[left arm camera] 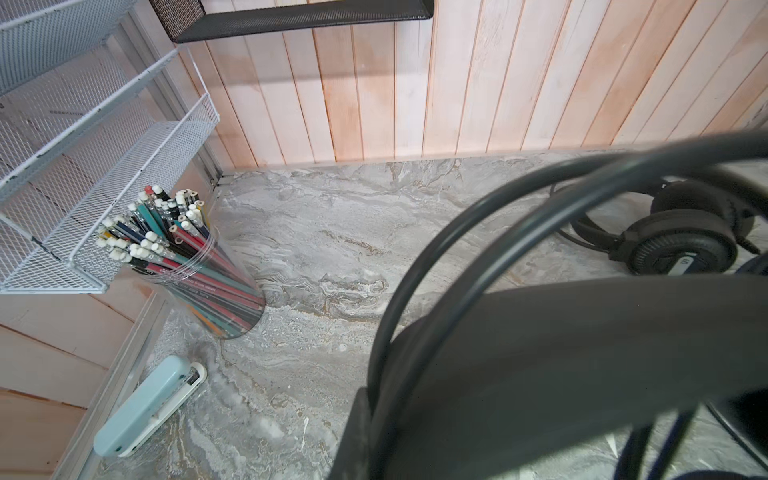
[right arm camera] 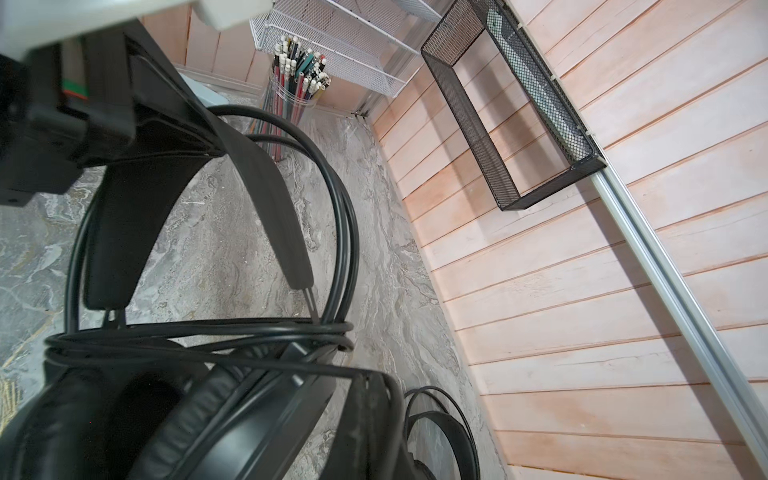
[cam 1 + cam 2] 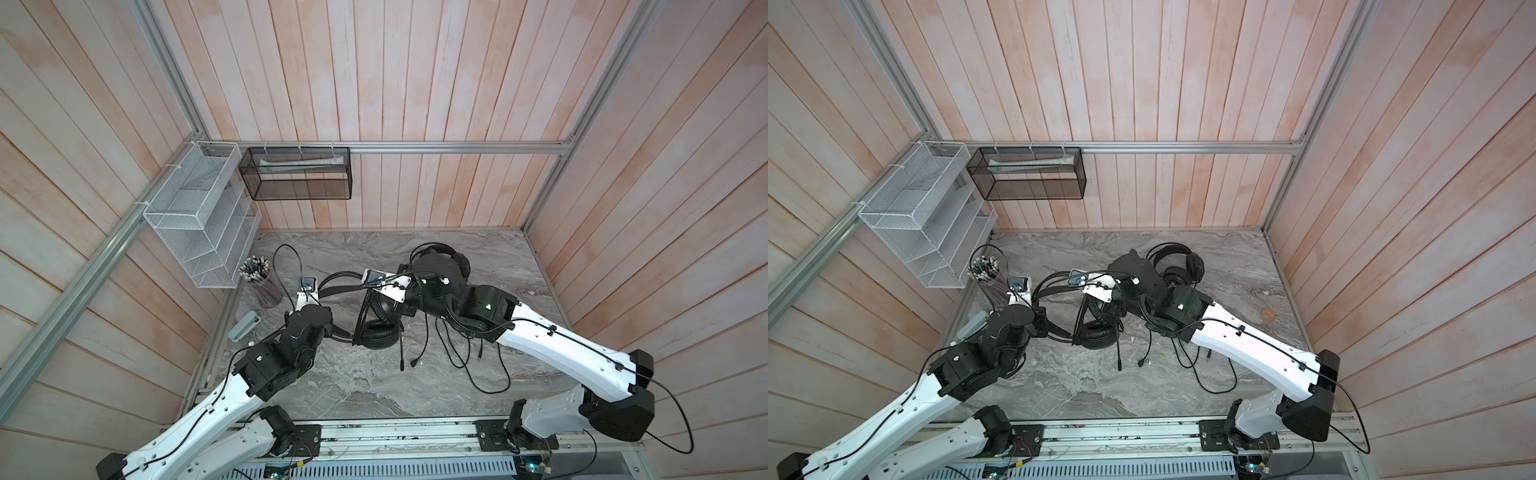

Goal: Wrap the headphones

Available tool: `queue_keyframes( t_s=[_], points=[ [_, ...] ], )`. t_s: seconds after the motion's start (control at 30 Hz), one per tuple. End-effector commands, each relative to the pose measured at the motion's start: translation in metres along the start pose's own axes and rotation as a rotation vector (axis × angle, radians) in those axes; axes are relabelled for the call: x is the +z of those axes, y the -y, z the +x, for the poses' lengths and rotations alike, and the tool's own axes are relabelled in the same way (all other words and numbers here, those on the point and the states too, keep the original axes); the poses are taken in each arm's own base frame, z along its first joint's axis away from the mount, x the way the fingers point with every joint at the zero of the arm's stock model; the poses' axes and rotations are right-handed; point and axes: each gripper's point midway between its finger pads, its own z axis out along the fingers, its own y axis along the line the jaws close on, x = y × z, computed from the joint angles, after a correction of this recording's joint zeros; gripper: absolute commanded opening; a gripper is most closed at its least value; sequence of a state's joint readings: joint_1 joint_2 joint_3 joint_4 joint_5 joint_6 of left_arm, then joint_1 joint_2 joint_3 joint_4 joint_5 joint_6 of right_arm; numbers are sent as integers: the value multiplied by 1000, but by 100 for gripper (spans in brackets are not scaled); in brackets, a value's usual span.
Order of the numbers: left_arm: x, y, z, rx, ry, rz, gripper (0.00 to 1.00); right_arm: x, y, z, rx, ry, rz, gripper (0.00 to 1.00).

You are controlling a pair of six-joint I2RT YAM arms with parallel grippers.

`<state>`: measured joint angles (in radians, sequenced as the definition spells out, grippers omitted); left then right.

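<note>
One pair of headphones (image 3: 376, 332) (image 3: 1098, 332) hangs between my grippers mid-table, its boom mic (image 3: 1119, 357) dangling. My left gripper (image 3: 336, 330) (image 1: 361, 436) is shut on its broad headband (image 1: 561, 374) (image 2: 124, 232). My right gripper (image 3: 368, 297) (image 2: 374, 415) is shut on the thin black cable (image 2: 199, 328), which loops around the yokes above the ear cups. More cable (image 3: 478, 361) trails loose on the table under the right arm. A second pair with grille-backed cups (image 3: 1183, 266) (image 1: 681, 245) lies at the back right, partly hidden by the right arm in a top view.
A clear cup of pencils (image 3: 259, 278) (image 1: 187, 266) and a pale blue stapler (image 3: 245, 326) (image 1: 145, 407) stand at the table's left edge. A white mesh organiser (image 3: 199, 224) and a black mesh basket (image 3: 297, 172) hang on the walls. A small brown ring (image 3: 1268, 316) lies at the right.
</note>
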<state>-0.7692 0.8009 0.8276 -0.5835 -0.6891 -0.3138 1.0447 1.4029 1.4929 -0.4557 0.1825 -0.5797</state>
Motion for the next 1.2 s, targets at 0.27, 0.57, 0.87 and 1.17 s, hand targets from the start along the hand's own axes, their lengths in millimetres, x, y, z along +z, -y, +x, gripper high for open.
queue_keyframes(
  t_s=[0.27,0.57,0.87,1.17],
  points=[
    [1,9,24,108,-68,56,0,1,80,-25,128,166,166,0],
    [-17,20,-3,12,-19,165,0,31,93,22,219,108,153,0],
    [-48,24,-43,-128,36,280,0,38,94,47,318,124,123,30],
    [-78,22,-89,-277,72,352,0,51,56,72,392,160,14,33]
  ],
)
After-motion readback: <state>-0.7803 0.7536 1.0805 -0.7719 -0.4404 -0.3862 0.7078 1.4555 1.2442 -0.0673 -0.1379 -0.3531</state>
